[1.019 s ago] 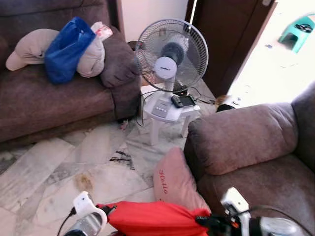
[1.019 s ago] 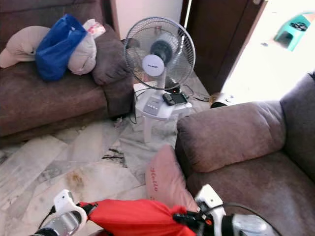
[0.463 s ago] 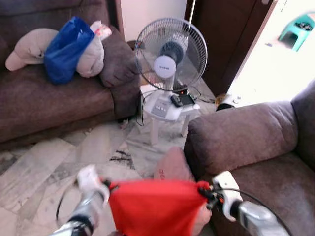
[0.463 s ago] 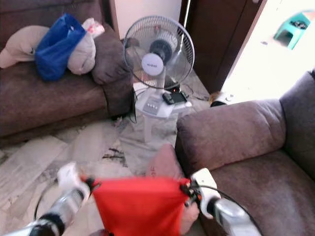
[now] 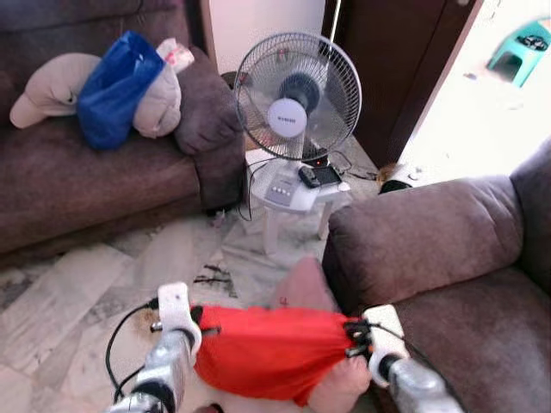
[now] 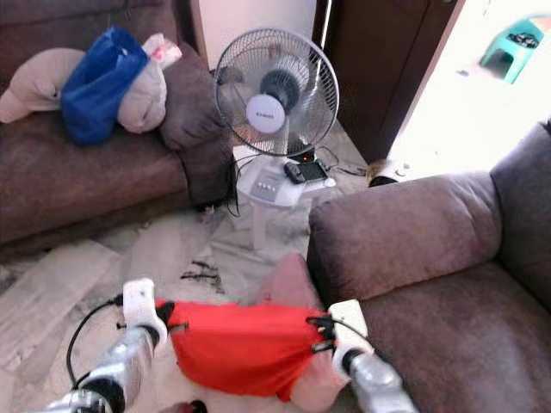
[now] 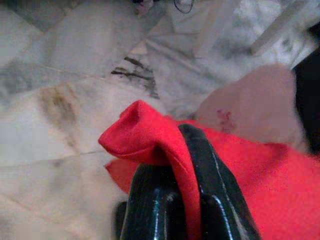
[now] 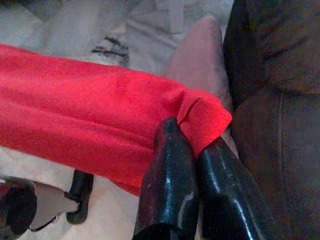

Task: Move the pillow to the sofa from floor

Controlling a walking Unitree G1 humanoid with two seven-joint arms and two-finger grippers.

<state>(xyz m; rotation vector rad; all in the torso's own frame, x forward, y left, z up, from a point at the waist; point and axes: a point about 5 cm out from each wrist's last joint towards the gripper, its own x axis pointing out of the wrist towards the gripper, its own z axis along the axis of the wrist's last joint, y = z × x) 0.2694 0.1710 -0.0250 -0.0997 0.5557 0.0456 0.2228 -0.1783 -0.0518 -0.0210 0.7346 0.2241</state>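
Two sets of black fingers pinch opposite ends of a red pillow (image 5: 269, 351), which hangs stretched between them above the marble floor (image 5: 77, 292). The left fingers (image 7: 172, 150) are clenched on a bunched fold at one end of the red fabric, one black finger on each side of the fold. The right fingers (image 8: 192, 145) are likewise clamped on a gathered corner at the other end, pressed close together with the cloth squeezed between them. Just beyond the right fingers a pink pillow (image 5: 303, 288) leans on the floor against the near brown sofa (image 5: 430, 241), partly covered by the red one; the sofa's arm rises beside those fingers and its seat lies to their outer side. Well ahead of both sets of fingers a standing fan (image 5: 297, 96) sits on a small white table (image 5: 288, 194) together with a dark device (image 5: 317, 176). Farther off, past the left fingers, a second brown sofa (image 5: 95, 181) carries a blue bag (image 5: 116, 86) lying over beige cushions (image 5: 60, 82).
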